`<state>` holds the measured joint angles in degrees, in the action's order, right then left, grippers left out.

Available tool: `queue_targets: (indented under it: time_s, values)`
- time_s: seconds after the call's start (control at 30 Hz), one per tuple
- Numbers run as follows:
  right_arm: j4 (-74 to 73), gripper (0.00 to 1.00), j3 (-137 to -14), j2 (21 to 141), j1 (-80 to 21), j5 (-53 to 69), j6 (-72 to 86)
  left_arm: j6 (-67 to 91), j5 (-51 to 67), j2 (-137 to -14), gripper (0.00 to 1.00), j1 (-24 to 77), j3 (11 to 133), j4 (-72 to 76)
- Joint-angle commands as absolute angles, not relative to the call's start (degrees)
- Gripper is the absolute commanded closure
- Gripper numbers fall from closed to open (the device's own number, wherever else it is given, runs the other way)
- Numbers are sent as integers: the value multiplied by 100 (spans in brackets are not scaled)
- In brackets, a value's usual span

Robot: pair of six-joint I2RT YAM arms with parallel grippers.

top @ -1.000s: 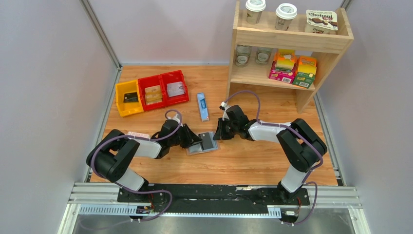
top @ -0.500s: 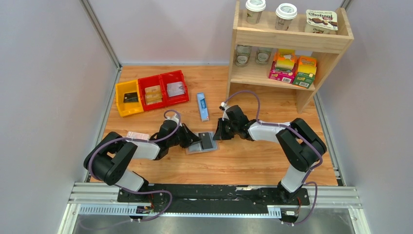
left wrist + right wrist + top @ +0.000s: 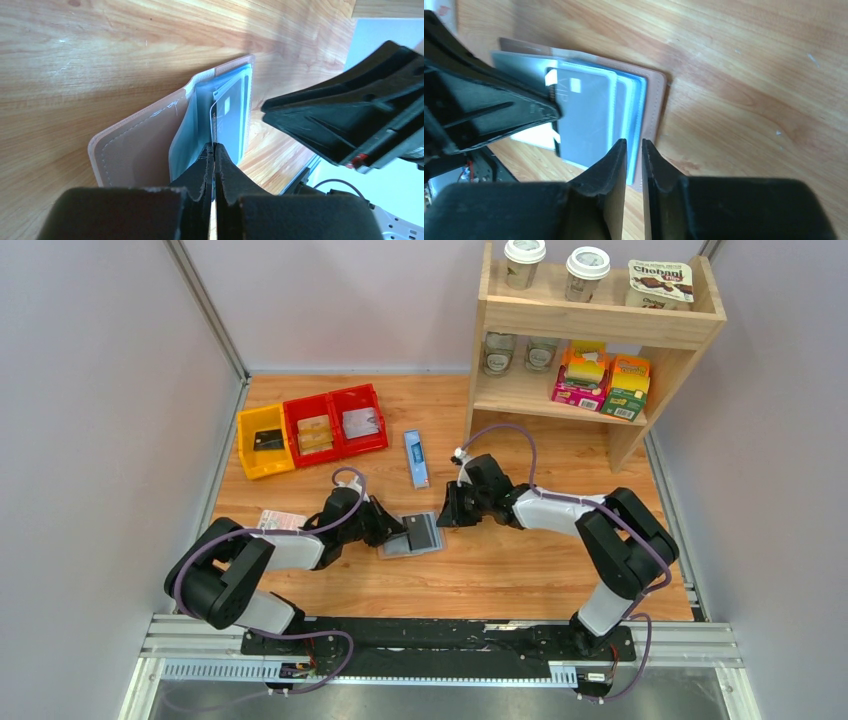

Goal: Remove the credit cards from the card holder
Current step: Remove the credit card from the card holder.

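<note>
My left gripper (image 3: 214, 146) clenched on the left edge of a dark credit card (image 3: 227, 112), card holder (image 3: 398, 549) lying open mid-table (image 3: 520, 570), my right gripper (image 3: 634, 142) slightly parted over its right edge, gripping nothing

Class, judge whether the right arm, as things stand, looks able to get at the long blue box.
Probably yes: the blue box lies uncovered just beyond the right gripper, with nothing between them.

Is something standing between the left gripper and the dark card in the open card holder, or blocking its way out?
Nothing visible does. The left gripper is shut on the edge of the dark card, which shows on top of the open card holder. The right gripper is at the holder's opposite edge, away from the gripped side.
</note>
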<state>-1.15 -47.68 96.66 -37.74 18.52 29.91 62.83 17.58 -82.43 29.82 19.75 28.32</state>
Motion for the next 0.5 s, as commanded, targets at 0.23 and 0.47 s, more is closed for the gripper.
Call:
queue_targets:
  time_s: [0.23,0.47]
  values:
    - [650,78,-5414,9799,-3823,2918,3208,6029,1775,-8271,97,2918,2004,2593]
    - [1002,80,-5177,10274,-3780,3015,3349,6038,1784,-8297,97,2909,1995,2610]
